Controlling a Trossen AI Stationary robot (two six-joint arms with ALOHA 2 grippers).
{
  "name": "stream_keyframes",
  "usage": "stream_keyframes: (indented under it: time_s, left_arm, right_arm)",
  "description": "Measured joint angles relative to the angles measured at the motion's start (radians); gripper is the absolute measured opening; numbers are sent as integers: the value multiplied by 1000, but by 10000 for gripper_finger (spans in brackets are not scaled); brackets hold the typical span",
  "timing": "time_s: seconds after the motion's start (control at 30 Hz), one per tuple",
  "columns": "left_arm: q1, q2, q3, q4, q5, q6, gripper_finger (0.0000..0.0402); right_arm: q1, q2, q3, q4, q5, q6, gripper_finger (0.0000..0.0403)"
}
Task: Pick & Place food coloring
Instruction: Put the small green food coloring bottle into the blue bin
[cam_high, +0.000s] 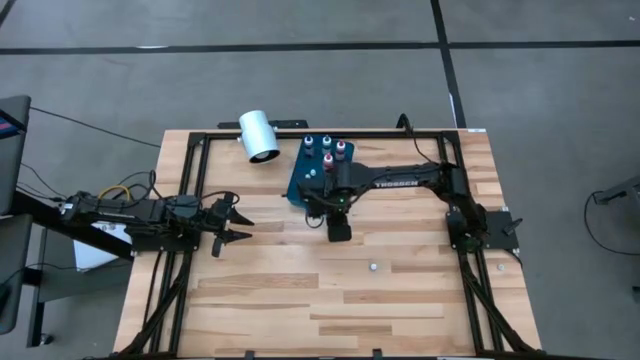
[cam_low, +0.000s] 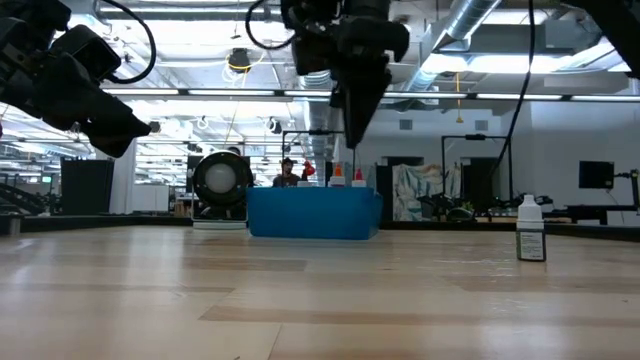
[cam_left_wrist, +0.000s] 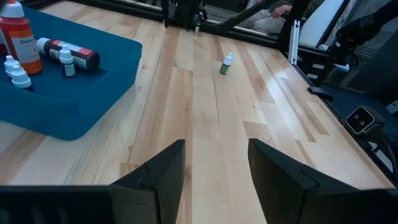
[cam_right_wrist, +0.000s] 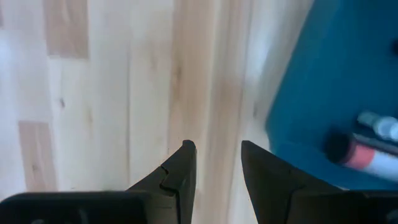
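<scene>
The food coloring bottles stand and lie in a blue tray at the table's far middle. They include upright ones with red and dark tops, a red bottle and a bottle lying on its side. One small white-topped bottle stands alone on the wood. My right gripper points down, open with nothing between its fingers, above bare wood just off the tray's near edge. My left gripper waits open at the table's left.
A large white cylinder lies on its side at the far edge, left of the tray. Black frame rails run along the table's left, right and far sides. Bare wood spreads across the near half.
</scene>
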Motion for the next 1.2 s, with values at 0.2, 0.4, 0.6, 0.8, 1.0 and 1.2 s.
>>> stream_keyframes:
  time_s: [0.2, 0.4, 0.6, 0.8, 1.0, 1.2]
  left_arm:
    - [0, -2, 0, -1, 1, -1, 167]
    - [0, -5, 0, 1, 2, -8, 167]
    - [0, -8, 0, 4, 5, -17, 167]
    - [0, -8, 0, 4, 9, -36, 167]
    - [0, -8, 0, 5, 9, -37, 167]
    - [0, -8, 0, 6, 9, -49, 167]
  right_arm:
    - [48, -114, -169, 118, 3, 83, 116]
    - [102, -275, -374, 217, 33, 199, 116]
    - [175, -398, -547, 319, 36, 290, 116]
    - [270, -486, -696, 396, 87, 415, 116]
    - [360, -520, -791, 407, 93, 533, 116]
    - [420, -520, -860, 476, 114, 613, 116]
